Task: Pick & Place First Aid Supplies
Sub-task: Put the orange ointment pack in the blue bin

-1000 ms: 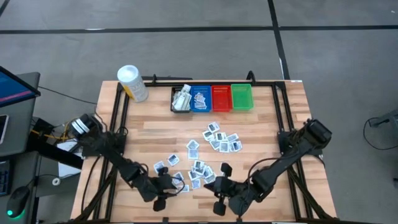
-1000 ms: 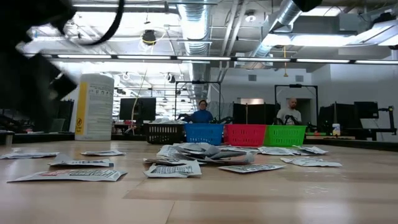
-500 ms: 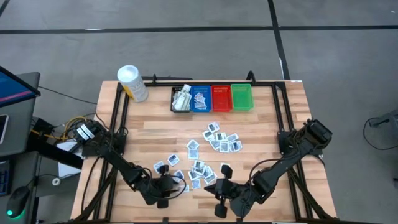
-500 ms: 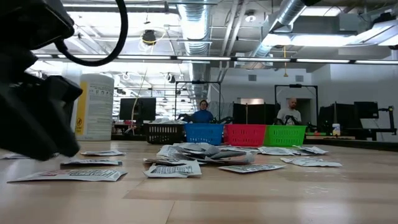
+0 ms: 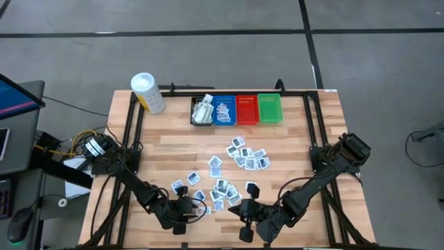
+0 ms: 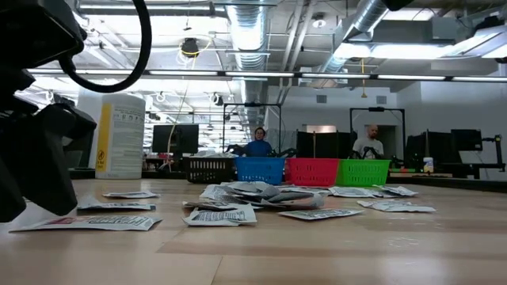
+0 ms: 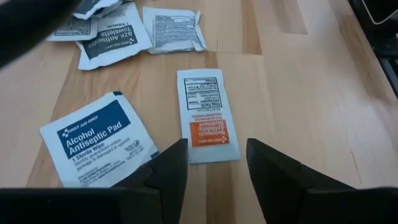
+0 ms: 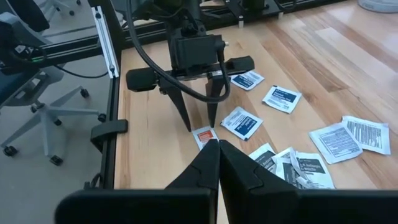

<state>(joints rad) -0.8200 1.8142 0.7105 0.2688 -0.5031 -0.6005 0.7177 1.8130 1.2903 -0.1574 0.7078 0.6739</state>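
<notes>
Several first aid supplies (image 5: 243,154) lie flat and scattered on the wooden table. My left gripper (image 7: 211,163) is open and low over the near left part of the table. Its two fingers stand on either side of the near end of a white packet with an orange label (image 7: 205,116); I see no touch. An alcohol pad packet (image 7: 99,140) lies beside it. The right wrist view shows the same left gripper (image 8: 198,118) over that orange packet (image 8: 204,134). My right gripper (image 8: 217,148) is shut, holds nothing and hangs above the table a little right of it.
Black (image 5: 202,111), blue (image 5: 223,110), red (image 5: 246,109) and green (image 5: 269,108) bins stand in a row at the table's far edge; the black and blue ones hold packets. A white tub with a yellow label (image 5: 147,92) stands far left. People sit behind the table (image 6: 257,142).
My left gripper has come down toward the table at the near left and has rolled a little about its own line. The packets lie where they were.
</notes>
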